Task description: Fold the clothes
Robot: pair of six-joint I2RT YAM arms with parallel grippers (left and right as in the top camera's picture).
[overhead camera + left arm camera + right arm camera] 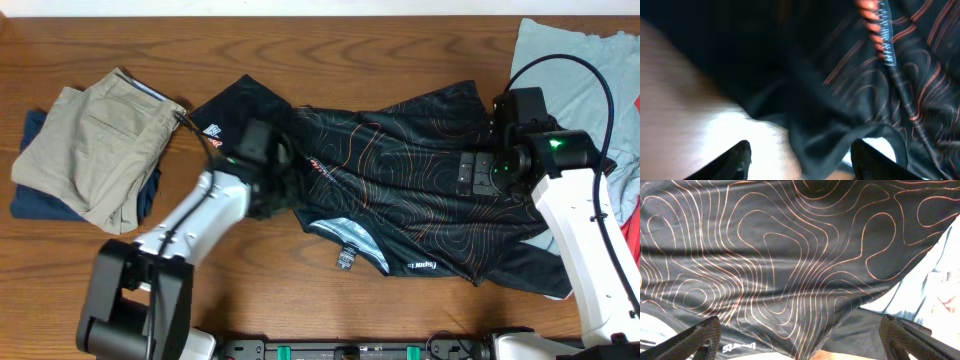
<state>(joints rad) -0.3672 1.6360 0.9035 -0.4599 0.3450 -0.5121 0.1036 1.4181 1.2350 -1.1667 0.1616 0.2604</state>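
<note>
The black jersey with thin orange contour lines lies crumpled across the middle of the table, with its collar label showing near the front edge. My left gripper is at the jersey's left part. In the left wrist view the jaws are open, with a fold of the black jersey between and beyond them over the table. My right gripper is over the jersey's right part. In the right wrist view the jaws are wide open above the patterned fabric and hold nothing.
Folded khaki trousers lie on a dark blue garment at the left. A light-blue shirt lies at the back right, and its edge shows in the right wrist view. A red item is at the right edge.
</note>
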